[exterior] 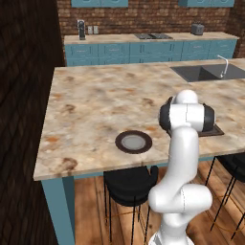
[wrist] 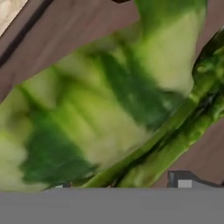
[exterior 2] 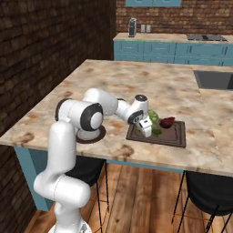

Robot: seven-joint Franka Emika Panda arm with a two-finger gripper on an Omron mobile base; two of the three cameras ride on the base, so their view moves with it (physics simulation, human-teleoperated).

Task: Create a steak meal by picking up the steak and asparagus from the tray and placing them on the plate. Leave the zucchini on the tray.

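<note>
- Gripper (exterior 2: 146,132) low over the flat brown tray (exterior 2: 175,136); its opening cannot be told
- Tray holds glossy red steak (exterior 2: 167,122), rounded pale zucchini (wrist: 96,109), thin asparagus (wrist: 183,127)
- Round plate (exterior: 133,142): grey centre bare

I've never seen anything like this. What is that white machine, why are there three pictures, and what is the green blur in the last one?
The white machine is a robot arm in a computer-drawn kitchen. Two pictures come from cameras behind it, one on each side; the third comes from a camera on its hand. On the marble counter lie a round plate, bare, and a dark tray carrying a red steak, a pale green zucchini and thin asparagus stalks. The claw is lowered onto the tray, so the hand camera sits very close: the blur is the zucchini, with the asparagus beside it. Whether the claw grips anything I cannot tell.
</note>
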